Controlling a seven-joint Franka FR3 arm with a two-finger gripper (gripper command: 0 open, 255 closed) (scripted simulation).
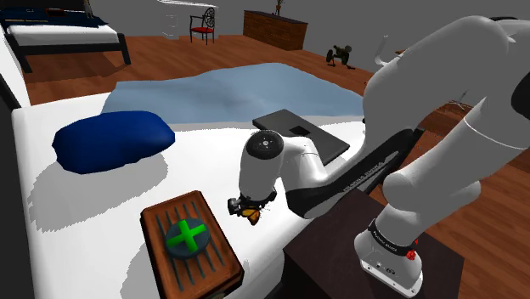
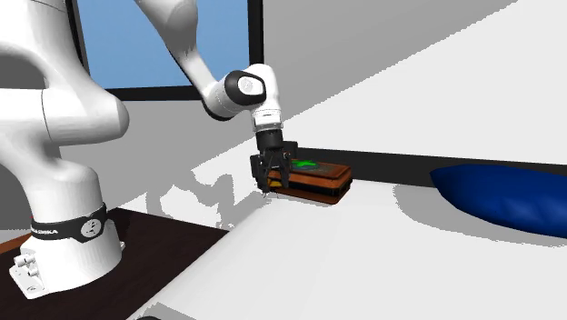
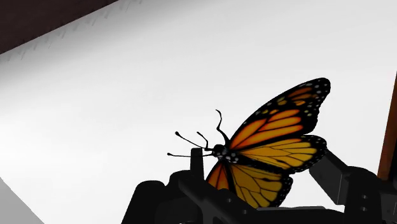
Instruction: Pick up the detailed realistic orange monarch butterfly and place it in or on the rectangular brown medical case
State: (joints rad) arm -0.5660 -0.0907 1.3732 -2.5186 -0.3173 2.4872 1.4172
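The claw point(image 3: 261, 173) is clamped on the monarch butterfly point(image 3: 273, 143). In the wrist view its two black fingers point(image 3: 196, 158) press against the insect from either side, low on the orange, black-veined wings. The white-dotted wing edges and the thin antennae stick out past the fingertips. In the shoulder view the butterfly point(image 1: 250, 213) shows as a small orange patch under the downward-pointing claw point(image 1: 248, 209). In the second exterior view the claw point(image 2: 274, 179) hangs at the end of the white arm point(image 2: 238, 91).

Beneath the claw lies the plain white top of a bed point(image 1: 93, 200), close to its near edge. Whether the butterfly touches the sheet cannot be told.

Just beside the claw, on the same white surface, sits the brown rectangular medical case point(image 1: 191, 245). It has a ribbed lid and a green cross in a round badge. In the second exterior view the case point(image 2: 320, 179) lies just behind the claw.

Well apart from the claw, a dark blue pillow point(image 1: 112, 141) rests on the bed. A flat dark grey slab point(image 1: 302, 132) and a rumpled pale blue blanket point(image 1: 228, 89) lie beyond the claw. The dark brown stand point(image 1: 335, 255) is on the claw's other side from the case.
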